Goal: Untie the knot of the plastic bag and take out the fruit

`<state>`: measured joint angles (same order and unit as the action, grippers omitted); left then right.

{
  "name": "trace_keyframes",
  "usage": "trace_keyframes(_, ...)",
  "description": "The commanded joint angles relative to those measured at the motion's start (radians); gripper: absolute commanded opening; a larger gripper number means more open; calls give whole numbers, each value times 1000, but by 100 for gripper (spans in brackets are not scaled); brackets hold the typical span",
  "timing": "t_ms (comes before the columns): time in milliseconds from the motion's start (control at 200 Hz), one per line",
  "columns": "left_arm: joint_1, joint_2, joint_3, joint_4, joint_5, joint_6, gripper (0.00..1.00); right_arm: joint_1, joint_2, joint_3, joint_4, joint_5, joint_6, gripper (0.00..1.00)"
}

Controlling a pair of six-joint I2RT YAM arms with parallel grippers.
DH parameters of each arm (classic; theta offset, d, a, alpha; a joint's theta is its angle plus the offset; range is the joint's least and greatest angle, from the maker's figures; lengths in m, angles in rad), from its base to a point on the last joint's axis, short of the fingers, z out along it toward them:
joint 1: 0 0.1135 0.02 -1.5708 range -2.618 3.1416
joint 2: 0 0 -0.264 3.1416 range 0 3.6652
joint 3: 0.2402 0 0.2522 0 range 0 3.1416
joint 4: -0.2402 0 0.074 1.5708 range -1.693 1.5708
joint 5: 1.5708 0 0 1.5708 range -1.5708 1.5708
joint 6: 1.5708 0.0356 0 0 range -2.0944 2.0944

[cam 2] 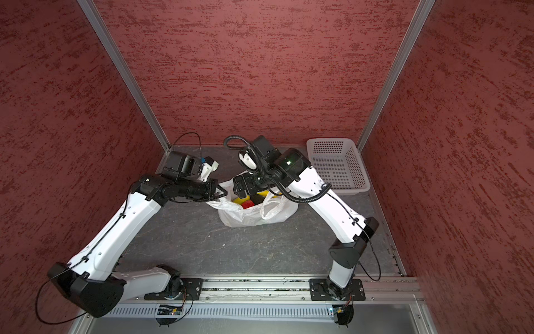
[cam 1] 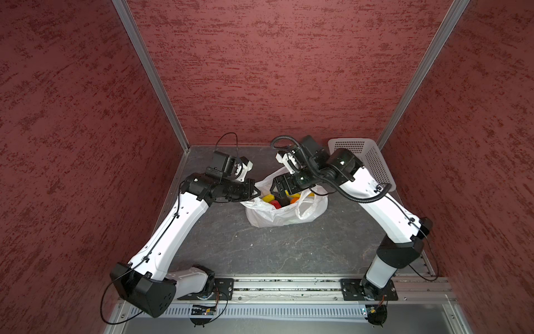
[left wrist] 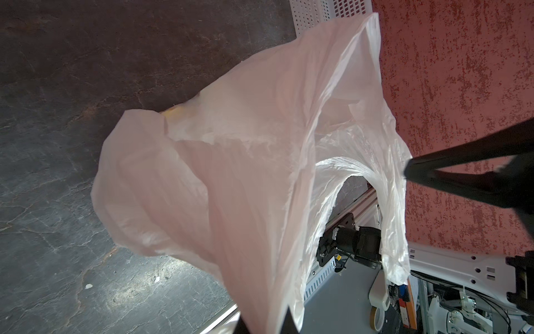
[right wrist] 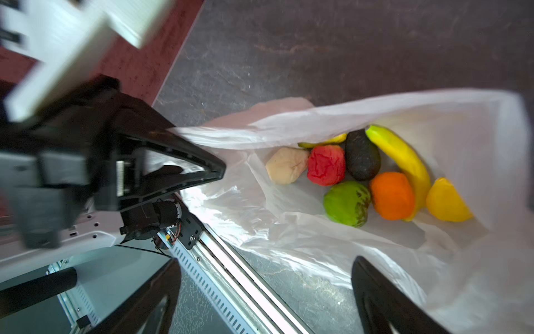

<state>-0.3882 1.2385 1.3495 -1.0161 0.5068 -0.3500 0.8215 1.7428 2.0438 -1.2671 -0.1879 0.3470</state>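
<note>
The plastic bag [cam 1: 277,215] [cam 2: 248,217] stands mouth-open on the dark floor in both top views. My left gripper [cam 1: 255,192] [left wrist: 265,326] is shut on the bag's rim, and the film [left wrist: 260,173] stretches away from its jaws. My right gripper [cam 1: 273,192] [right wrist: 265,271] hangs open over the mouth with nothing between its fingers. Inside lies the fruit: pale round one [right wrist: 287,165], red apple [right wrist: 326,164], avocado [right wrist: 362,154], banana [right wrist: 404,164], orange [right wrist: 392,195], green apple [right wrist: 346,204], lemon [right wrist: 446,199]. No knot is in view; a handle loop [cam 1: 306,206] lies loose.
A white perforated basket [cam 1: 372,162] [cam 2: 338,164] sits in the back right corner, behind the right arm. Red walls close in the back and both sides. A metal rail [cam 1: 289,284] runs along the front edge between the arm bases.
</note>
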Motion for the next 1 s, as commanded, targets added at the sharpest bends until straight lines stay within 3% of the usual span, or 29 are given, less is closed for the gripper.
trace_keyframes(0, -5, -42, -21, 22, -5, 31, 0, -6, 12, -128, 167, 78, 85, 90)
trace_keyframes(180, -34, -73, -76, 38, 1, 61, 0, -35, 55, -269, 370, 161, 133, 83)
trace_keyframes(346, -45, -115, -159, 95, 23, 60, 0, -129, 79, -395, 600, 257, 229, 82)
trace_keyframes(531, -46, -130, -202, 177, 21, 65, 0, -281, -13, -574, 698, 492, 318, 97)
trace_keyframes(661, -39, -99, -191, 278, -17, 47, 0, -335, -66, -631, 634, 587, 279, 98)
trace_keyframes(731, -37, -75, -174, 332, -28, 34, 0, -340, -96, -647, 608, 560, 231, 98)
trace_keyframes(812, -40, -41, -137, 354, -22, 32, 0, -325, -132, -648, 587, 438, 177, 98)
trace_keyframes(997, -88, -17, -108, 303, -41, 38, 0, -218, -181, -632, 503, 240, 133, 99)
